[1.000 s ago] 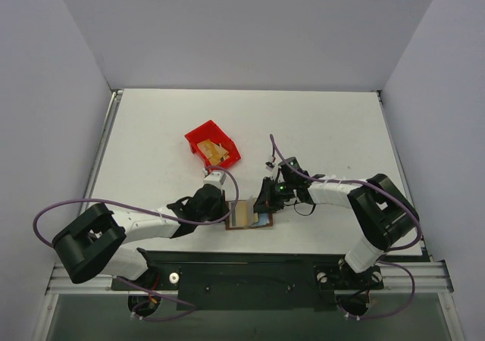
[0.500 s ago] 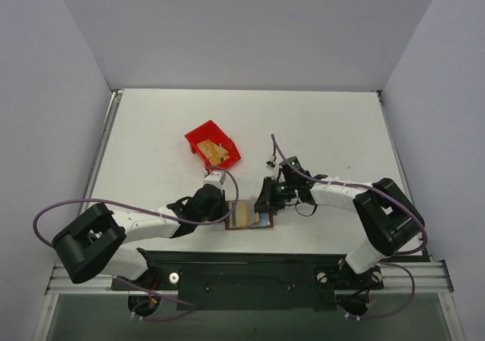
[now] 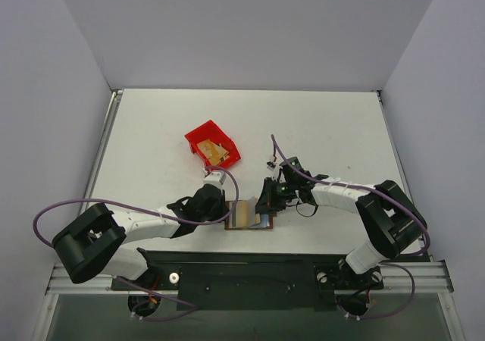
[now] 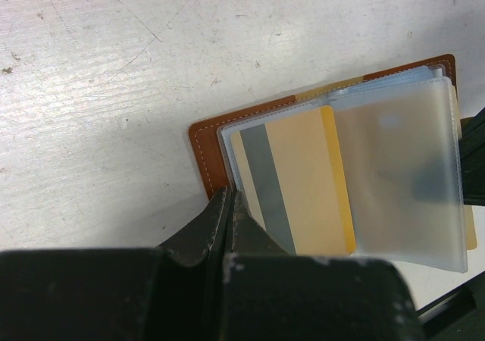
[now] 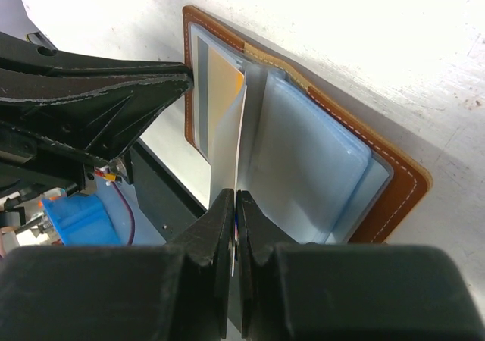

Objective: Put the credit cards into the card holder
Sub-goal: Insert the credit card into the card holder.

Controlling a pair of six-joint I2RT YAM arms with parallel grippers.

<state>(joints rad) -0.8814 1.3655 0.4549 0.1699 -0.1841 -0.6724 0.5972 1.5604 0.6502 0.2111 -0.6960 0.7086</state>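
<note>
The card holder [image 3: 250, 218] lies open near the table's front edge, its brown cover [image 4: 208, 148] underneath and clear pocket pages on top. One credit card [image 4: 303, 182], gold with a grey stripe, sits in a left-hand pocket. My left gripper [image 4: 229, 197] is shut, its tips resting on the holder's left edge. My right gripper [image 5: 236, 197] is shut on a frosted pocket page [image 4: 398, 174], which stands up off the holder [image 5: 394, 197]. From the right wrist view the same card [image 5: 223, 79] shows beside that page. More gold cards [image 3: 218, 153] lie in the red bin.
A red plastic bin [image 3: 203, 138] stands behind the left gripper [image 3: 226, 208], toward the middle of the table. The right gripper [image 3: 265, 207] is close to the left one, with the holder between them. The table's front rail runs just below the holder.
The right arm's forearm and elbow have shifted slightly to the right. Both grippers have stayed at the card holder, still shut.
</note>
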